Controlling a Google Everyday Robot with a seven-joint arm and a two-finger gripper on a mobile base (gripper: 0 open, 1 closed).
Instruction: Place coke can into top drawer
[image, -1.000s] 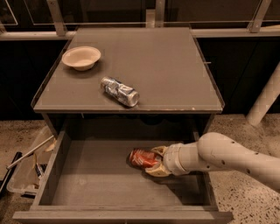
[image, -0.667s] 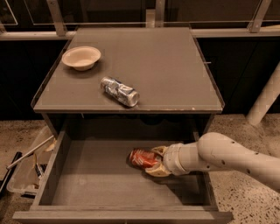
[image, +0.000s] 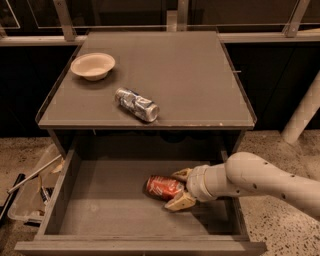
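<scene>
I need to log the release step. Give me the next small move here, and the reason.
Probably draw the hand back from the can. The coke can lies on its side, apparently on the floor of the top drawer, with the hand open around the end nearer the arm. It seems to be where it belongs, so only moving the hand away remains.

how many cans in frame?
2. The coke can lies on the top drawer floor in the open gripper; silver-and-blue can lies on the cabinet top. Drawer's shadowed back could hide more.
</scene>
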